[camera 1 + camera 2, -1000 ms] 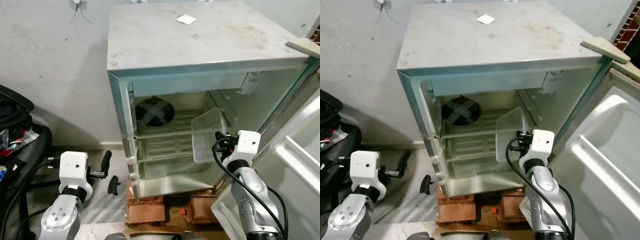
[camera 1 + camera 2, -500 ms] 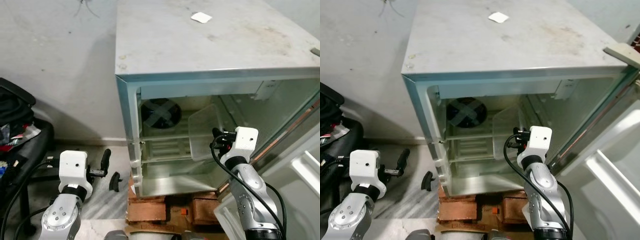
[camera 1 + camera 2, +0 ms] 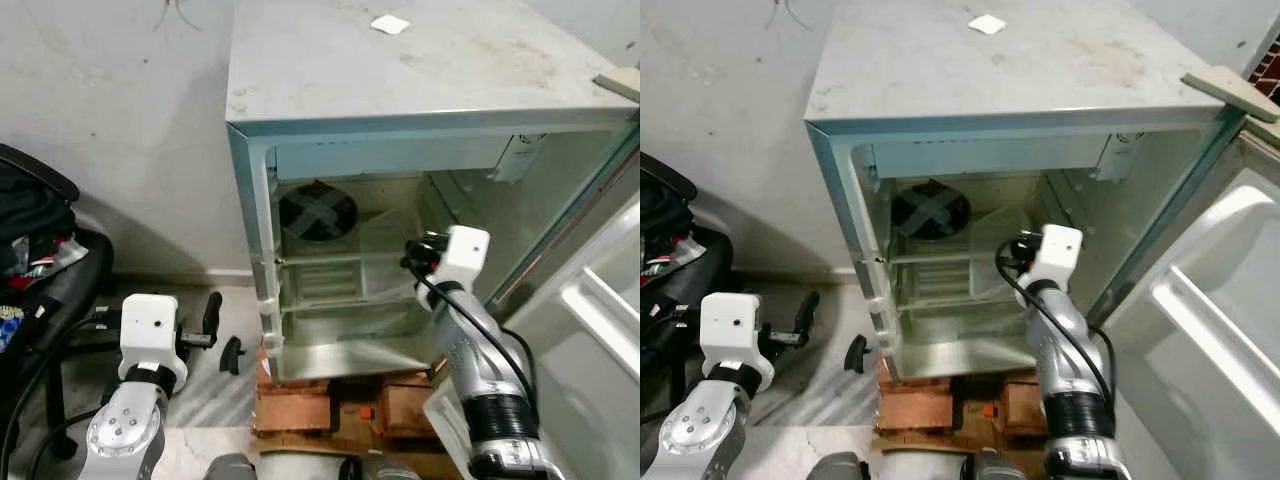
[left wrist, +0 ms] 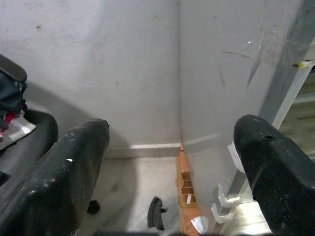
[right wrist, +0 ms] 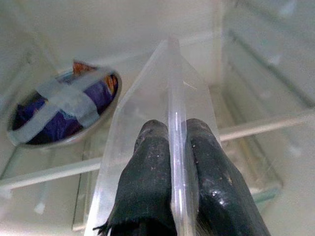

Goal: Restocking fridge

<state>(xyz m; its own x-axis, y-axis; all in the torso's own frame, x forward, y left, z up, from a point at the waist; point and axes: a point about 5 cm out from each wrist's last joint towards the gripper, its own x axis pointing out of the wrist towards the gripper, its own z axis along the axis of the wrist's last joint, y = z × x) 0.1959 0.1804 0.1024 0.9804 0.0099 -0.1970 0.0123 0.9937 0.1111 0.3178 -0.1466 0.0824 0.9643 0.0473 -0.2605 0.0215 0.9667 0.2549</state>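
Since a second ago, the right gripper has carried the clear plastic rectangular tray from just inside the fridge's front opening a little farther into the compartment, over the middle shelf.

Nearest, the left gripper hangs low beside the small white fridge with its door swung open, off its left wall, its two black fingers spread wide apart with nothing between them. A small black curved piece lies on the grey floor near the fridge's left front corner. Red bricks sit under the fridge's base.

Farther in, the right gripper's fingers are pinched onto the tray's thin rim, one on each side of it, the tray standing on edge inside the fridge above the clear shelf.

At the back of the fridge, left of the tray, a round steel bowl covered in crossed tape sits on the shelf against the rear wall. A small white square scrap lies on the fridge's top.
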